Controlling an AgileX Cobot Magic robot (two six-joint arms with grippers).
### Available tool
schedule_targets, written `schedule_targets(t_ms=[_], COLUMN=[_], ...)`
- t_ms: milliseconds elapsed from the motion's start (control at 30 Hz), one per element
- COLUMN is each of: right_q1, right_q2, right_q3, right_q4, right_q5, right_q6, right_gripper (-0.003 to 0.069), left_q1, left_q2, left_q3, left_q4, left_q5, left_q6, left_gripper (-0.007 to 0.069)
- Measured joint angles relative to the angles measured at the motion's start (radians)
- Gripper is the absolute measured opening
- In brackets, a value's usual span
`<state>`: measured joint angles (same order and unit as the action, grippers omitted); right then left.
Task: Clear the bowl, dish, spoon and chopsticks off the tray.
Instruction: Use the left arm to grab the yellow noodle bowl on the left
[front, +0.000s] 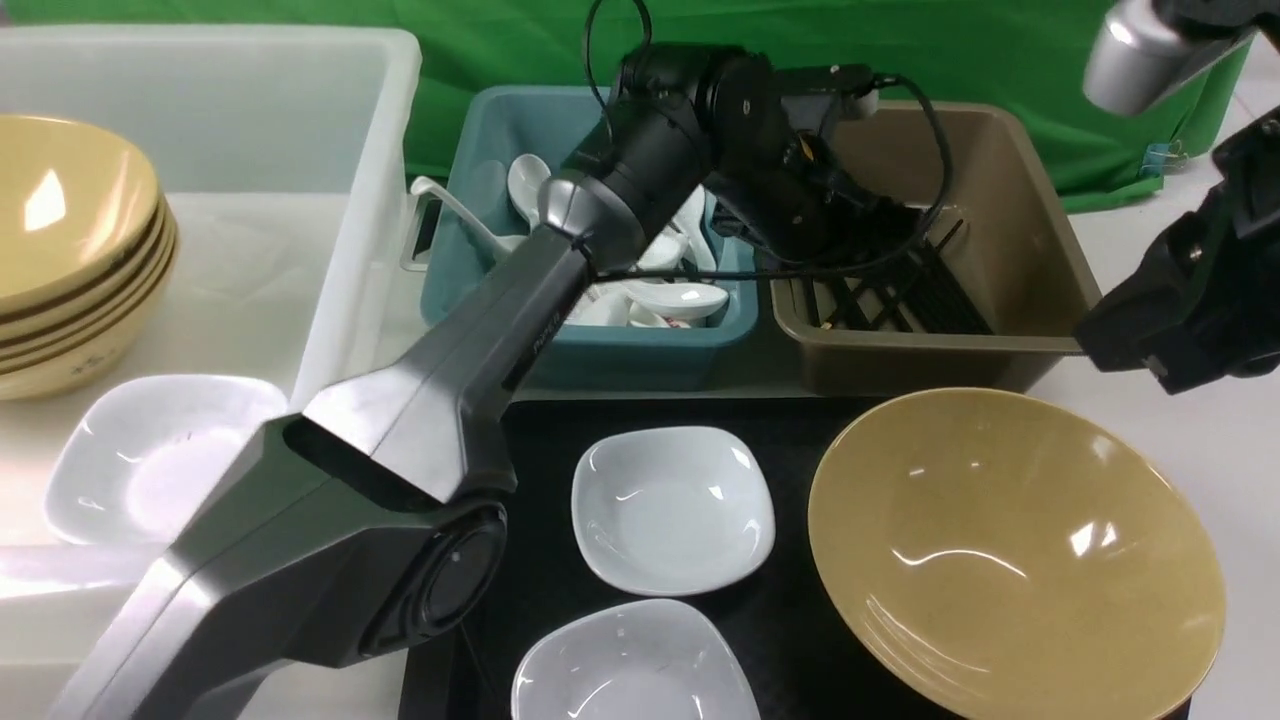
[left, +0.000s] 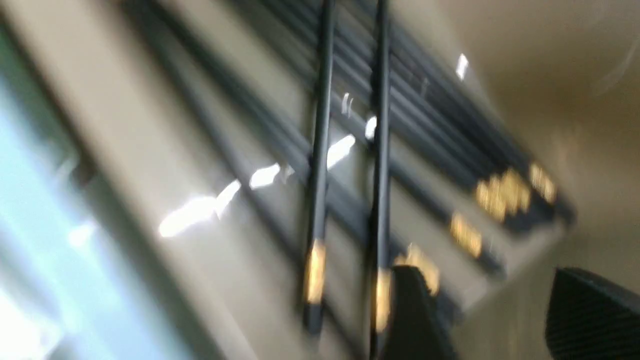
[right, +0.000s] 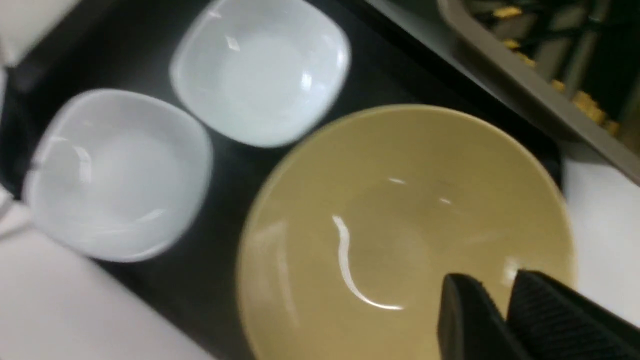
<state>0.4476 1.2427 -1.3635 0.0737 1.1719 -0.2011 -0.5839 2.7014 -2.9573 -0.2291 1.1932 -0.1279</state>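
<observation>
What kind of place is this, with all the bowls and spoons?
Probably a dish-clearing station, like a canteen's, set up as a robot test: a teal tub of white spoons, a brown tub of black chopsticks, stacked yellow bowls, and a green backdrop.

Three white dishes (front: 672, 508), three tubs (front: 940, 250)

No readable text, label, brand or number anywhere; faint lettering on the side of the left arm (front: 545, 335) too small and dark to make out; gold bands on the chopsticks (left: 350, 210) in the brown tub (front: 1040, 260) blurred, possibly markings, not legible; reddish pattern on the stacked yellow bowls (front: 70, 260) likewise unreadable
</observation>
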Motion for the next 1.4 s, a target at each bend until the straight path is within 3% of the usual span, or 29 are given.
schedule_targets(t_ms=[33, 67, 167, 267, 400, 667, 800, 933, 1167, 1233, 1300, 1400], right_q1=[0.000, 0.000, 0.000, 0.000, 0.000, 0.000, 0.000, 0.000, 0.000, 0.000, 0.000, 0.000], right_q2=[-0.004, -0.027, -0.082, -0.134, -0.204, -0.251, -0.249, -0.247, -0.247, -0.247, -0.247, -0.247], right_q3=[0.000, 0.002, 0.002, 0.002, 0.002, 0.002, 0.002, 0.002, 0.002, 0.002, 0.002, 0.002], right_q4=[-0.012, -0.054, -0.116, -0.141, -0.157, -0.169, -0.169, -0.165, -0.164, -0.163, -0.163, -0.163], right_q5=[-0.001, 0.000, 0.008, 0.027, 0.038, 0.043, 0.043, 0.044, 0.045, 0.045, 0.045, 0.043], right_q6=[0.005, 0.027, 0.051, 0.057, 0.058, 0.075, 0.076, 0.076, 0.078, 0.078, 0.078, 0.078], right_gripper=[0.0124, 0.0122, 0.0118, 0.0118, 0.0118, 0.0118, 0.0118, 0.0118, 0.0120, 0.0122, 0.0124, 0.0124], left_q1=[0.000, 0.001, -0.001, -0.014, -0.060, -0.084, -0.116, -0.153, -0.154, -0.154, -0.154, -0.165], left_q2=[-0.011, -0.065, -0.149, -0.208, -0.358, -0.706, -0.817, -0.808, -0.726, -0.683, -0.660, -0.636], left_q3=[0.000, 0.000, -0.002, 0.005, 0.173, 0.936, 1.230, 1.330, 1.334, 1.335, 1.337, 1.338], left_q4=[0.000, -0.022, -0.102, -0.126, -0.031, 0.045, 0.052, 0.048, 0.002, -0.034, -0.078, -0.120], left_q5=[0.007, 0.017, 0.018, 0.018, 0.017, 0.011, -0.125, -0.301, -0.449, -0.498, -0.521, -0.561], left_q6=[0.002, 0.027, 0.066, 0.077, 0.083, 0.083, 0.104, 0.128, 0.128, 0.135, 0.182, 0.238], left_gripper=[0.0262, 0.0111, 0.0020, -0.0001, -0.0009, -0.0009, -0.0002, 0.0102, 0.0395, 0.0526, 0.0565, 0.0559])
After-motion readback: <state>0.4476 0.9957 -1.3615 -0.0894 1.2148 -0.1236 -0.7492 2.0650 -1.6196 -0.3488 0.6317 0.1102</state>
